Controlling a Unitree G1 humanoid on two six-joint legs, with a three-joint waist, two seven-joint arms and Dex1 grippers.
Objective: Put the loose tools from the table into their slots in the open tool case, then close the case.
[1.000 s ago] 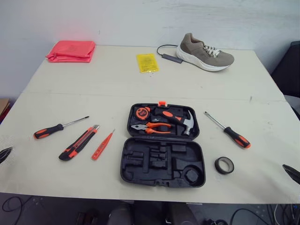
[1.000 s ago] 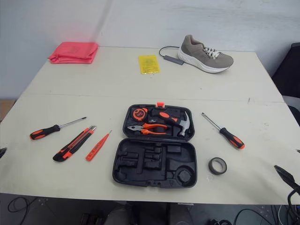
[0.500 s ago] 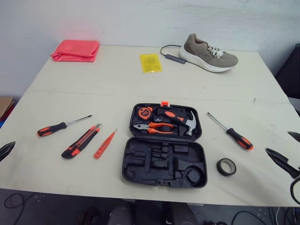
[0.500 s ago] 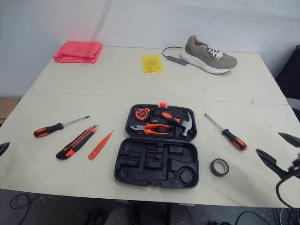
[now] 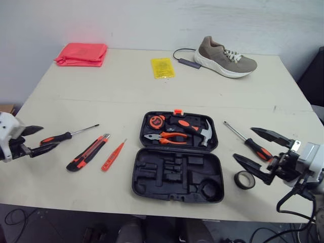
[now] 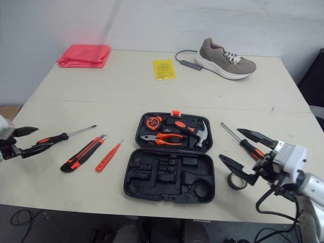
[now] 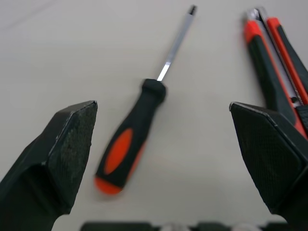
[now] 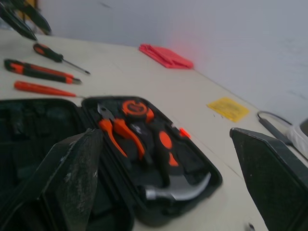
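Note:
The black tool case (image 5: 177, 158) lies open mid-table. Its far half holds a tape measure (image 5: 155, 121), pliers (image 5: 164, 137) and a hammer (image 5: 195, 129); the near half's slots are bare. To the left lie a screwdriver (image 5: 63, 136), a utility knife (image 5: 87, 153) and an orange tester pen (image 5: 113, 155). To the right lie a second screwdriver (image 5: 251, 144) and a tape roll (image 5: 244, 179). My left gripper (image 5: 43, 139) is open, just above the left screwdriver's handle (image 7: 126, 147). My right gripper (image 5: 243, 144) is open, its fingers either side of the right screwdriver, above the table.
At the back stand a tan shoe (image 5: 226, 55) with a cable (image 5: 185, 62), a yellow packet (image 5: 162, 67) and a folded pink cloth (image 5: 81, 53). The table's near edge (image 5: 101, 202) runs just below the case.
Both arms have come in from the table's sides. The left gripper has reached the left screwdriver's handle. The right gripper has moved over the right screwdriver and tape roll.

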